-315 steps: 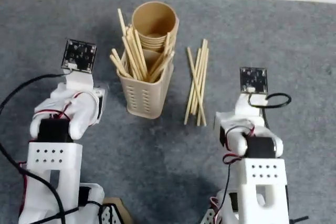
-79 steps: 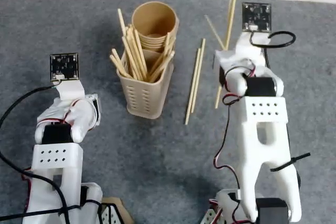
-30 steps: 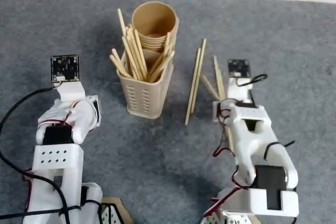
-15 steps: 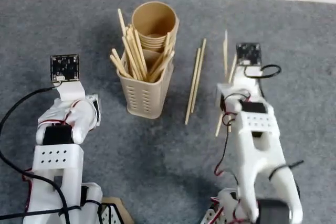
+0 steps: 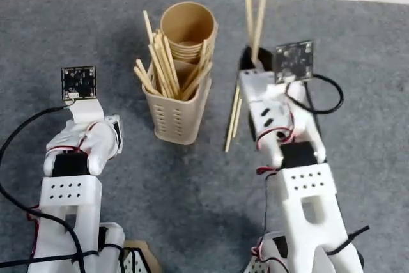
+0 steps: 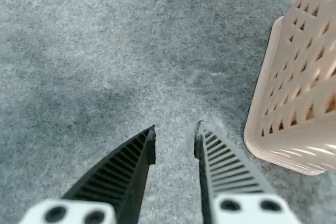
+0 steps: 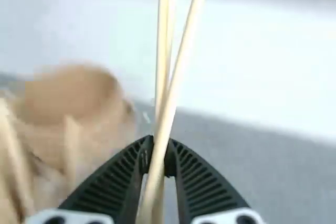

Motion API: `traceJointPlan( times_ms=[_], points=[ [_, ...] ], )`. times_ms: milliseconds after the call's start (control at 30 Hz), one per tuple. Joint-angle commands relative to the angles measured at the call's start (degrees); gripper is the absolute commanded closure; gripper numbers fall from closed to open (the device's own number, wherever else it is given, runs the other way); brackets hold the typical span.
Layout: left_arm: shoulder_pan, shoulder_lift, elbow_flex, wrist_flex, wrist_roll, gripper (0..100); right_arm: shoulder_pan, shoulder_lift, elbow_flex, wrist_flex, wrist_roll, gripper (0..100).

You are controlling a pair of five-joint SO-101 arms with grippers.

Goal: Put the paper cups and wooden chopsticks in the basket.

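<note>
**A:** What is the right gripper (image 7: 157,142), the black ribbed claw, doing?

**B:** It is clamping a small bunch of pale wooden chopsticks (image 5: 251,11) near their lower ends. The jaws are pressing tight on them. The sticks are jutting out past the claw and fanning slightly apart toward their free ends. In the high view they are reaching beyond the far edge of the grey felt-covered table (image 5: 358,43).

**A:** And where is the basket sitting?

**B:** The beige perforated plastic basket (image 5: 174,116) is standing upright near the middle of the table's far edge, beside the right arm (image 5: 300,177). A nested stack of tan paper cups (image 5: 187,27) is resting in its far half. A cluster of slanting wooden sticks (image 5: 160,68) is leaning out of its near half.

**A:** Is anything lying outside it?

**B:** Two loose wooden chopsticks (image 5: 231,119) are lying side by side on the table between the basket and the right arm, which is partly covering them.

**A:** What about the left gripper (image 6: 175,129)?

**B:** It is pointing down at bare grey felt just beside the basket's wall. Its black jaws are standing slightly parted and are gripping nothing.
</note>
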State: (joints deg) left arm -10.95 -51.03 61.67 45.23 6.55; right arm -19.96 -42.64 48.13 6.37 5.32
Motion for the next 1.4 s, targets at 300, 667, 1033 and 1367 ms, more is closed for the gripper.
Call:
traceJointPlan(
  times_ms=[300,667,1033,1367],
  points=[
    [-0.6,-0.9,-0.2,-1.1,0.4,85,-15.3,6.5,-2.0,-32.3,-0.5,99.4],
    [-0.4,-0.9,-0.3,-1.1,0.4,85,-16.4,20.3,-1.5,-54.7,-0.5,99.4],
    [-0.5,-0.9,-0.3,-1.1,0.4,85,-16.4,24.1,5.4,-61.2,-0.4,91.6],
    [-0.6,-0.5,-0.2,-3.0,0.4,85,-16.2,24.0,5.1,-61.1,-0.3,85.0]
  ],
)
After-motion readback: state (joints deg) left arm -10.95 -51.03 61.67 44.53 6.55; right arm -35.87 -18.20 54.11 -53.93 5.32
